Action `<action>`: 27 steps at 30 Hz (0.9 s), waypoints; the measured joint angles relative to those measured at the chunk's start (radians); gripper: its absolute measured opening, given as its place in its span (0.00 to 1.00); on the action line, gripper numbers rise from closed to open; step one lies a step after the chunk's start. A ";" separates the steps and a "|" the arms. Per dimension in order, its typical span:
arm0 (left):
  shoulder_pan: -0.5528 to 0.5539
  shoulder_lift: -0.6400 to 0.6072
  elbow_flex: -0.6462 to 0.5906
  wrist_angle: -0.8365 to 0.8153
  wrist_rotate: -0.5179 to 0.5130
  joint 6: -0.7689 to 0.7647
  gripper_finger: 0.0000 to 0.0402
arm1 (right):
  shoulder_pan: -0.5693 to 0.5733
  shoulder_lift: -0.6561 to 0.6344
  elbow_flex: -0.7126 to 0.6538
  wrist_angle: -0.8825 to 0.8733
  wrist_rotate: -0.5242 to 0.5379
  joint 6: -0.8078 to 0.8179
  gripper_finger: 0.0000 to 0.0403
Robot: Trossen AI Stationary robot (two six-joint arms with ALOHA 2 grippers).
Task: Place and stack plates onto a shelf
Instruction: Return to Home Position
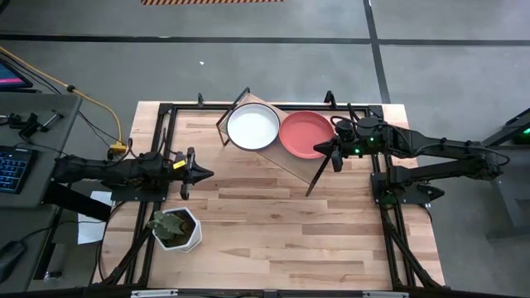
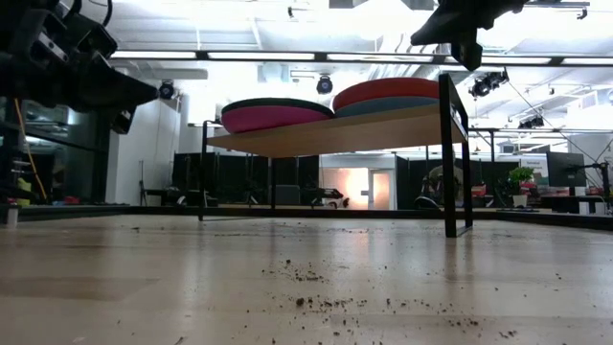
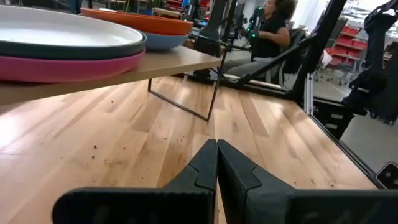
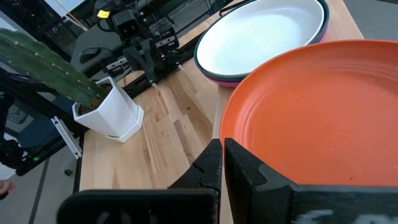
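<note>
The shelf (image 1: 291, 164) stands at the table's far middle and carries two stacks. One stack shows a white plate (image 1: 253, 128) on a dark green plate (image 3: 93, 46) on a magenta plate (image 2: 273, 117). The other shows a coral red plate (image 1: 303, 134) on a blue plate (image 3: 163, 41). The dusty pink plate is hidden. My right gripper (image 1: 325, 150) is shut and hovers above the coral plate's right rim (image 4: 231, 134) without touching it. My left gripper (image 1: 207, 174) is shut and sits left of the shelf, above the table.
A white hexagonal plant pot (image 1: 175, 229) with a green plant stands near the table's left near corner. The shelf's thin black legs (image 2: 447, 158) reach down to the tabletop. Bare wood lies across the table's near half (image 1: 298, 240). A person (image 3: 267, 28) sits beyond the table.
</note>
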 joint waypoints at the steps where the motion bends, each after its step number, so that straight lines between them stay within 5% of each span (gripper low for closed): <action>1: 0.000 0.000 0.000 0.000 0.001 0.000 0.00 | 0.000 0.000 0.000 0.000 0.000 0.000 0.00; 27: 0.000 0.005 0.001 -0.093 0.018 -0.096 0.00 | 0.000 0.000 0.000 0.000 -0.007 -0.061 0.00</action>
